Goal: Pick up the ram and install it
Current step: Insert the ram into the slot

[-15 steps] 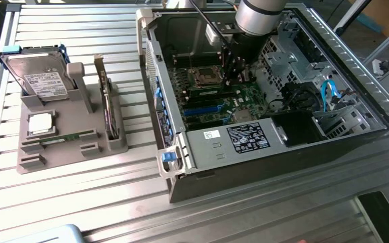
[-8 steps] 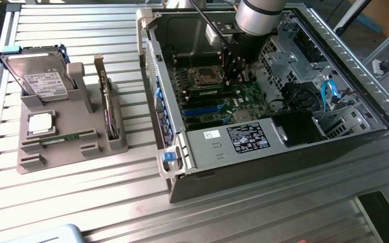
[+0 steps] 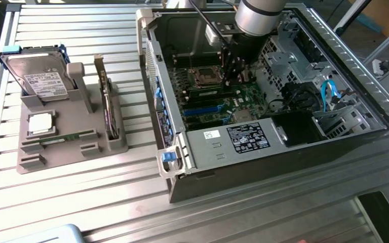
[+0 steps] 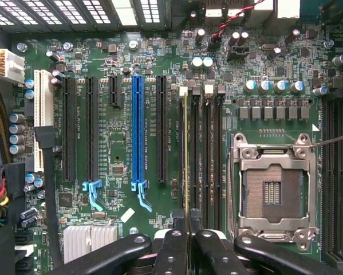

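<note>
Install step; ram (image 4: pixel 186 154) over the memory slots (image 4: pixel 205 154)
My hand (image 4: pixel 187 224) pinches the ram edge-on; seating it, I judge, needs square alignment.

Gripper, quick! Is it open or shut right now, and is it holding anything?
Gripper: closed, pinching the ram by its thin edge, right at the memory slots.

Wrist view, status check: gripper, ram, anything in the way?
Gripper shut on ram. Ram edge-on, beside the empty memory slots; seated or not, can't tell. Nothing in the way.
</note>
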### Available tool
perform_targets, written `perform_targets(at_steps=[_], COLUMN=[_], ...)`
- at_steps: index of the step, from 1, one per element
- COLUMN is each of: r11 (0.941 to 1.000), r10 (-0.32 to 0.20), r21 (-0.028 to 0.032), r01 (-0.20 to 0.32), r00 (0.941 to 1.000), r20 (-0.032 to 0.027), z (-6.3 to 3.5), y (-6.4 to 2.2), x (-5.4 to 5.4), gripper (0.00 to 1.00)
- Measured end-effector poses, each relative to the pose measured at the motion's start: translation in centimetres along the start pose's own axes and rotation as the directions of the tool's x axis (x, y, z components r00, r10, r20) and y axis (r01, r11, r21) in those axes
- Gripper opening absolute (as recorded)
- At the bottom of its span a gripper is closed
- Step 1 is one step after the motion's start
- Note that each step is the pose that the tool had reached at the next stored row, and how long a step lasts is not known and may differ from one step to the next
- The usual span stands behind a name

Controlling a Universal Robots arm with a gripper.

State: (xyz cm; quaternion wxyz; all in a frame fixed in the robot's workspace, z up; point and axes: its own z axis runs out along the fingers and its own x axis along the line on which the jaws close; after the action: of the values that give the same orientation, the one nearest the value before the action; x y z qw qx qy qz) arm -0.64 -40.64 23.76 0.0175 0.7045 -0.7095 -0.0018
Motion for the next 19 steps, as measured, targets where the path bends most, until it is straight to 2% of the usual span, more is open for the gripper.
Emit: perform_targets(at_steps=[7, 10, 19], r11=[1.0, 1.0, 1.0], r10=[0.001, 0.001, 0.002], r21=[0.0002, 0.0001, -0.001], r01=[-0.001, -0.001, -0.002], r00=[1.0, 1.0, 1.0], r20=[0.0003, 0.0001, -0.0001], z=[0.0, -0.58, -0.62], y=[0.05, 0.07, -0.11], x=[-0.02, -0.03, -0.02], gripper=[0.12, 0.12, 0.12])
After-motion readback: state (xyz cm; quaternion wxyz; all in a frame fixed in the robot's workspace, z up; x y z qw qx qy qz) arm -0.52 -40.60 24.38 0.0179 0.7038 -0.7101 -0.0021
